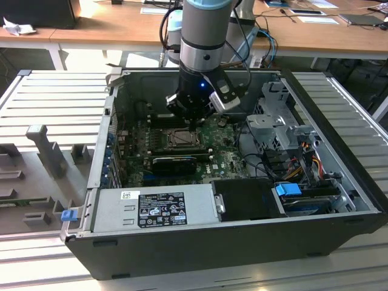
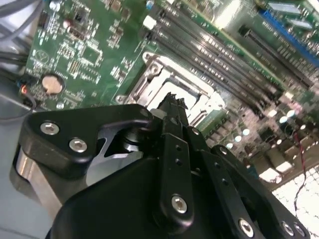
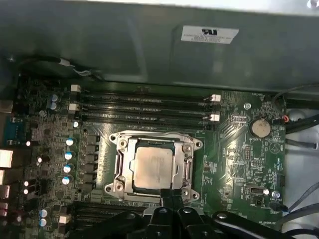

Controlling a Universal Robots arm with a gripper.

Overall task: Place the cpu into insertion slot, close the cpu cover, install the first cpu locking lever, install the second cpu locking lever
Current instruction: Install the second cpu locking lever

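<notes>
Green motherboard (image 3: 239, 164), cpu (image 3: 152, 167) under cpu cover (image 3: 187, 167)

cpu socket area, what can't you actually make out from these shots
- Locking levers: in the first wrist view the gripper covers the near edge of the cpu cover; whether either lever is latched is unclear.
- Insertion slot contacts: hidden under the cpu, which sits in the cover's window.
- Second wrist view: the gripper's black body blocks much of the socket, and glare washes out the cover.
- Exterior view: the arm overhangs the socket; detail too small.
</notes>
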